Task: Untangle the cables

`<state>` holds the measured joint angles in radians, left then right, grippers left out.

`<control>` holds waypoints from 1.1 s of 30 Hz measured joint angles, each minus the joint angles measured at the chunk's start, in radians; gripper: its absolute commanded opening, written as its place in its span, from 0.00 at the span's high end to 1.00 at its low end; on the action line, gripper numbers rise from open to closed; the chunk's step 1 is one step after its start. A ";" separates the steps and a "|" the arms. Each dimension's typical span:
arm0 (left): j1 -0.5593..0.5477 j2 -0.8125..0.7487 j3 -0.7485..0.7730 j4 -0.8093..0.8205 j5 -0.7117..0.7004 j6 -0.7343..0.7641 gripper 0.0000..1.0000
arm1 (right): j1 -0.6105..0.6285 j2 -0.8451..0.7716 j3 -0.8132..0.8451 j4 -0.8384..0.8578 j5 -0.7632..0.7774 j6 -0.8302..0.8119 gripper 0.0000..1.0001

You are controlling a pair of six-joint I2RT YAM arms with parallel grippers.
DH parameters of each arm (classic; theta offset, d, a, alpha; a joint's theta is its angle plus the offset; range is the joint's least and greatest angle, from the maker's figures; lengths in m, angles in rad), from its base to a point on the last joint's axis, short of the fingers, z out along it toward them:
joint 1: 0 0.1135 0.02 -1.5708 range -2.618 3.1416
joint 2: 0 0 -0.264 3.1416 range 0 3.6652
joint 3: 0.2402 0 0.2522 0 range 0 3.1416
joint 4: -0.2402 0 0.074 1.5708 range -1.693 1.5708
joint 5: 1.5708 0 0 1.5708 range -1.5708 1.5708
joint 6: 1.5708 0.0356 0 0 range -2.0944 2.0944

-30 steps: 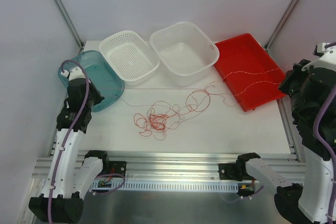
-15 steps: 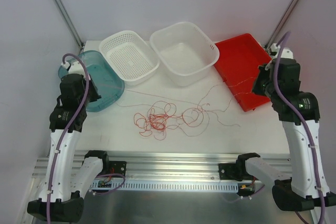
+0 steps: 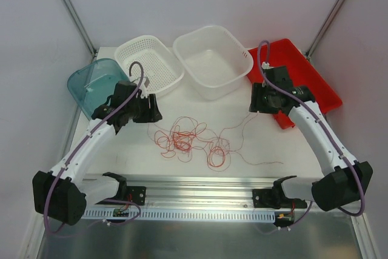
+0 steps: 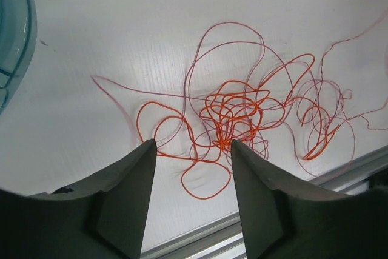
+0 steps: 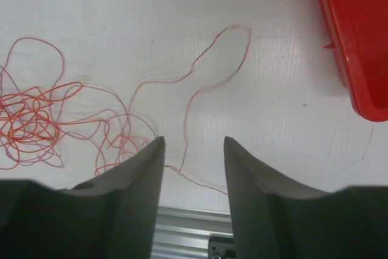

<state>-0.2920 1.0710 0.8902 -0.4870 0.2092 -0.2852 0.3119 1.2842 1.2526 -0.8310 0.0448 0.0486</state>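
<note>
Currently, the cables [image 3: 188, 141] lie on the white table [image 3: 291, 144] as one loose tangle of thin red-orange strands, in front of the white tub [image 3: 212, 59] and between the two arms. The densest knot sits left of centre. Wider loops spread out to the right of it, and a single strand trails toward the near right part of the table.

The left gripper [image 3: 151, 112] is positioned at the left edge of the tangle, just in front of the perforated basket [image 3: 148, 65]. Its fingers [image 4: 127, 192] are spread, with nothing pinched. In the left wrist view, the knot shows on the table through the gap beyond the fingertips.

The right gripper [image 3: 257, 102] is positioned to the right of the tangle, beside the near left corner of the red tray [image 3: 303, 68]. Its fingers are likewise spread and hold nothing. In the right wrist view, a faint strand crosses the table in the gap between them, and a long pale loop extends toward the tray without reaching it.

A teal bin [image 3: 91, 83] stands at the far left of the back row.
</note>
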 measured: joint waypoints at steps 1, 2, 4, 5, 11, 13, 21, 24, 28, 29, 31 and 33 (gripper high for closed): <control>-0.008 0.023 0.008 0.006 0.000 -0.010 0.41 | 0.014 -0.001 0.000 0.001 0.006 0.002 0.43; -0.013 0.042 0.017 0.012 -0.001 -0.016 0.30 | 0.027 -0.004 0.000 0.005 0.014 -0.001 0.43; -0.034 0.062 0.029 0.022 -0.003 -0.023 0.21 | 0.060 -0.011 0.000 0.009 0.022 -0.007 0.42; -0.052 0.066 0.035 0.029 -0.002 -0.030 0.13 | 0.078 -0.016 0.000 0.011 0.023 -0.010 0.42; -0.151 0.063 0.023 0.083 -0.002 -0.067 0.07 | 0.183 -0.066 -0.014 0.074 -0.045 -0.021 0.42; -0.175 0.062 -0.008 0.114 -0.002 -0.089 0.07 | 0.213 -0.059 -0.032 0.124 -0.077 -0.006 0.42; -0.261 0.122 -0.072 0.196 -0.007 -0.173 0.08 | 0.267 0.177 -0.118 0.392 -0.163 0.053 0.43; -0.288 0.153 -0.073 0.230 -0.016 -0.184 0.08 | 0.276 0.297 -0.118 0.471 -0.192 0.055 0.43; -0.301 0.207 -0.083 0.274 -0.037 -0.195 0.08 | 0.291 0.392 -0.118 0.536 -0.230 0.068 0.44; -0.304 0.225 -0.086 0.280 -0.042 -0.197 0.08 | 0.295 0.404 -0.119 0.549 -0.233 0.078 0.44; -0.305 0.262 -0.088 0.293 -0.048 -0.199 0.08 | 0.302 0.417 -0.122 0.575 -0.237 0.107 0.44; -0.313 0.294 -0.088 0.304 -0.057 -0.201 0.08 | 0.308 0.422 -0.126 0.602 -0.235 0.141 0.43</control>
<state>-0.6048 1.3651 0.8021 -0.1829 0.1520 -0.4862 0.6201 1.7065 1.1271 -0.2287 -0.1902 0.1898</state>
